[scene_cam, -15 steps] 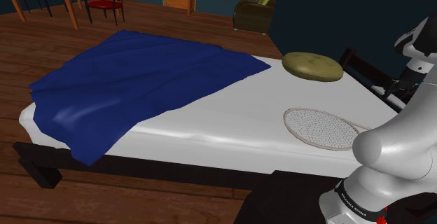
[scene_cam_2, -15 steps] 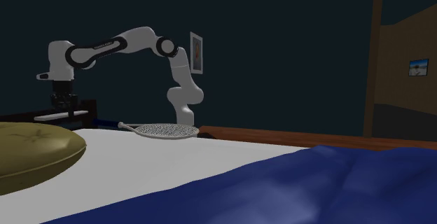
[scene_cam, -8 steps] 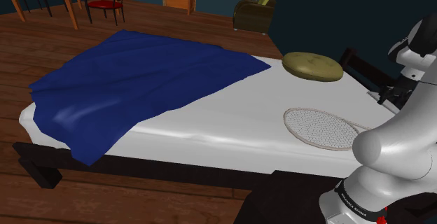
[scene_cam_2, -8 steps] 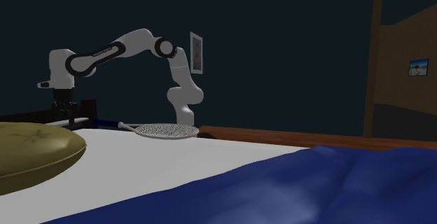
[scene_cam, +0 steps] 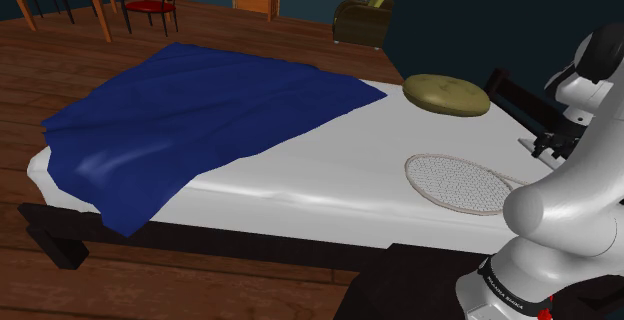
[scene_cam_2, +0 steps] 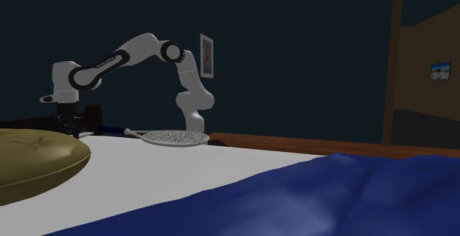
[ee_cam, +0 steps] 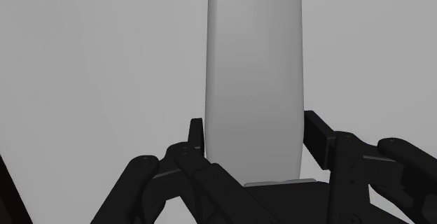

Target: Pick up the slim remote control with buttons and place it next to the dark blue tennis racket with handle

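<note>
— Jaws?
— Clenched on the pale remote point(ee_cam: 253, 61). Your gripper point(ee_cam: 253, 133) clasps it low on the white bed point(scene_cam: 330, 168).
— The racket?
— The racket point(scene_cam: 458, 182) lies flat nearby, not touching it, short of the olive pillow point(scene_cam: 447, 94).

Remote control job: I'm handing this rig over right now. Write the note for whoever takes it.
The gripper is down at the white sheet near the bed's head end, holding the remote.
Things: the remote, drawn plain light grey, is held low at the sheet. The racket lies flat on the same sheet, to the left of the gripper in the shoulder view.
Done: approach to the remote, grip, lift, carry across.
Left: finish setting the remote down beside the racket without touching it, release.
</note>
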You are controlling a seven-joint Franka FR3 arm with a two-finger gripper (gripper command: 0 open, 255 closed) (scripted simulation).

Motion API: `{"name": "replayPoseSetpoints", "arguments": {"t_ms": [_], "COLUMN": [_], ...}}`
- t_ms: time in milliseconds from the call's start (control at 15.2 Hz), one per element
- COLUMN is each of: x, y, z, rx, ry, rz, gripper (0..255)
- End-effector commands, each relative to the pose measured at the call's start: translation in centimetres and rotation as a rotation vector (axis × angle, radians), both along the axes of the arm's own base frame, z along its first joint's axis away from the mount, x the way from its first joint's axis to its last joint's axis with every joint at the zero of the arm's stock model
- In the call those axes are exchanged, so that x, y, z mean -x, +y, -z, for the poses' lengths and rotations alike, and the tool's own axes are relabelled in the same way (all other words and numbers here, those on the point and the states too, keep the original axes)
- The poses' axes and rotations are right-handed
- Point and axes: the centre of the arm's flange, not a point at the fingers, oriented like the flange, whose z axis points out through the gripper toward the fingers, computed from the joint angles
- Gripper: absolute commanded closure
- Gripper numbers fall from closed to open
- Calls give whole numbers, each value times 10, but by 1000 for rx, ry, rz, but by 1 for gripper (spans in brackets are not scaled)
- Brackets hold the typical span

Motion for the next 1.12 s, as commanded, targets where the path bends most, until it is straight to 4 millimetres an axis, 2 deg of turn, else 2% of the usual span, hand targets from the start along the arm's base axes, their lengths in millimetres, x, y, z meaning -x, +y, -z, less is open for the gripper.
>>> {"name": "replayPoseSetpoints", "arguments": {"t_ms": [0, 396, 462, 792, 1056], "x": [1, 1, 1, 1, 1], "y": [0, 0, 0, 0, 0], "z": [6, 6, 6, 6, -44], "rx": [1, 1, 1, 1, 1], "ry": [0, 0, 0, 0, 0], "rz": [0, 0, 0, 0, 0], "gripper": [255, 255, 0, 0, 0]}}
